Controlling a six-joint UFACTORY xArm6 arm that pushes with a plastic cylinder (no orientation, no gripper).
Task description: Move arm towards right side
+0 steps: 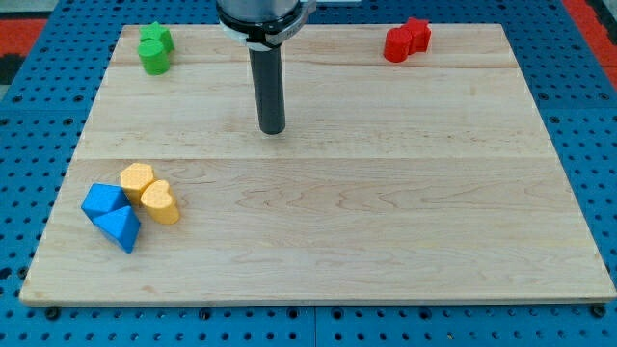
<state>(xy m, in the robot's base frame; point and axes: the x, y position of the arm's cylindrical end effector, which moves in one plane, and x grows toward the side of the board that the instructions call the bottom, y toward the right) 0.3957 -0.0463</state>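
My rod comes down from the view's top centre; my tip (273,129) rests on the wooden board (386,222), left of the middle and touching no block. Two red blocks (406,40) sit together at the top right, well to the right of my tip. Two green blocks (154,48) sit at the top left. Two yellow blocks, a hexagon-like one (137,179) and a heart-shaped one (161,202), lie at the lower left beside two blue blocks (113,217), one of them triangular.
The board lies on a blue perforated table (588,116) that shows on all sides. The arm's dark mount (262,14) hangs over the board's top edge.
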